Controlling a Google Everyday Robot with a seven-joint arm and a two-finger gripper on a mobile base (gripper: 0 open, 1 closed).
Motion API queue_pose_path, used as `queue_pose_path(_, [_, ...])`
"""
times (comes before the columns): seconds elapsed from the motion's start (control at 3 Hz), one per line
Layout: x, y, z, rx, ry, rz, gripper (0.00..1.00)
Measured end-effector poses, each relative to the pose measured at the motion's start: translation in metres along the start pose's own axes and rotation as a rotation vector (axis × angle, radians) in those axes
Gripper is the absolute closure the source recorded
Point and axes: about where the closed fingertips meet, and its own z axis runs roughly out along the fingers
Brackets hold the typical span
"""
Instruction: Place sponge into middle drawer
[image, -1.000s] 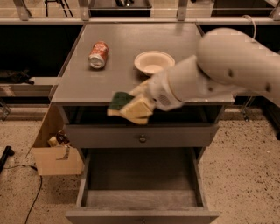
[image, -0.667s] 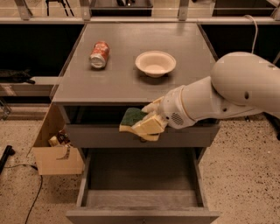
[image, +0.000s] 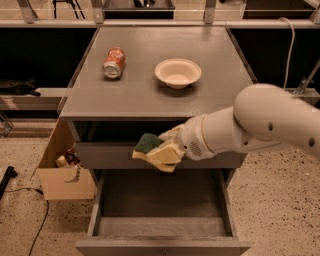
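My gripper (image: 156, 153) is shut on the sponge (image: 147, 142), whose dark green face is up over pale yellow foam. It holds the sponge in the air in front of the upper grey drawer front (image: 100, 156), just above the back of the open middle drawer (image: 160, 205). That drawer is pulled out wide below, showing its grey floor and plain side walls with nothing in it. My white arm (image: 260, 125) reaches in from the right.
A red-orange soda can (image: 114, 62) lies on its side and a pale bowl (image: 178, 73) stands on the cabinet top (image: 150, 100). A cardboard box (image: 65, 177) sits on the floor left of the cabinet. A dark cable (image: 35, 225) runs across the speckled floor.
My gripper has carried the sponge down and forward from the cabinet's front edge to in front of the upper drawer front, above the open drawer. The arm has swung lower and to the right.
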Motion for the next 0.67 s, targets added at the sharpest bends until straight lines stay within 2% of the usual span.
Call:
queue_pose_path(0.33, [0.033, 0.003, 0.026, -0.016, -0.004, 0.104, 1.0])
queue_pose_path(0.67, [0.082, 0.007, 0.058, -0.028, -0.002, 0.248, 1.0])
